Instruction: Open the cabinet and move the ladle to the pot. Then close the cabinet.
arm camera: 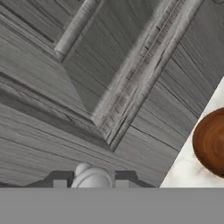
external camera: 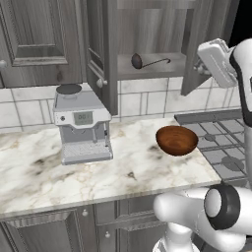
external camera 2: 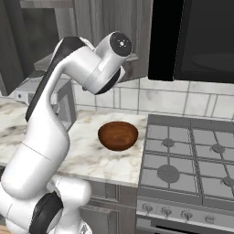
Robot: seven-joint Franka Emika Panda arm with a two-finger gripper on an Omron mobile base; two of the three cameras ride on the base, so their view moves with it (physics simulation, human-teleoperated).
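Ladle [external camera: 137,61] lies on the pale shelf inside the cabinet [external camera: 147,29], at about 12 o'clock in the left base view, its round bowl to the left and its thin handle running right. Both doors stand swung out: the left door [external camera: 102,49] hangs edge-on beside the ladle, and the right door [external camera: 196,59] angles out at about 2 o'clock. In the hand view the fingers [arm camera: 92,178] sit at 6 o'clock against that door's wood-grain panel, partly closed around its small round silver knob [arm camera: 90,175], one dark tip on each side. Below, on the marble tabletop [external camera: 49,172], a glossy reddish-brown wooden bowl [external camera: 176,140] rests at 3 o'clock near the stove [external camera: 221,142], and a grey coffee machine [external camera: 81,124] stands at 9 o'clock against the tiled wall.
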